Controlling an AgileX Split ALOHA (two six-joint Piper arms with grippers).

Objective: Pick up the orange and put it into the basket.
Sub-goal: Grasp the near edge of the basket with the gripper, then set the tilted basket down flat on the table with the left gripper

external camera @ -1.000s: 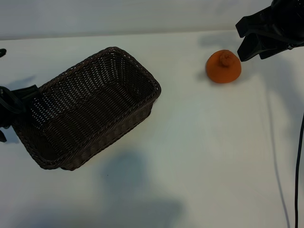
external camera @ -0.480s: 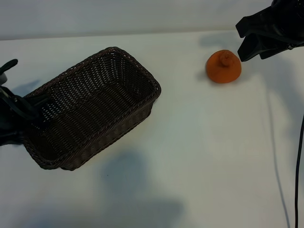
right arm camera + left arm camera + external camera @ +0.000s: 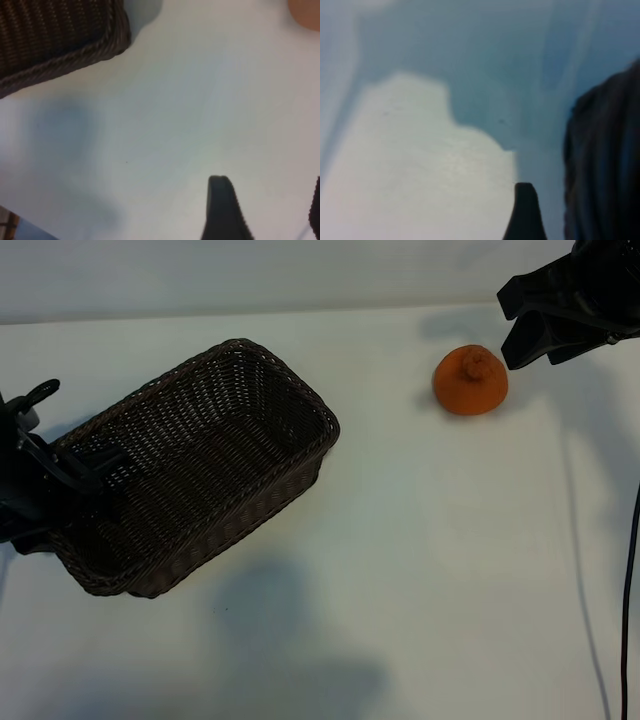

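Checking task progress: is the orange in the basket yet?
No. In the exterior view the orange sits on the white table, well apart from the basket, which holds no fruit.

White table point(image 3: 420, 570) (soft shadows)

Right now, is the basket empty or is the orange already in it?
Empty. The basket shows only bare weave inside, and the orange sits on the table well apart from it.
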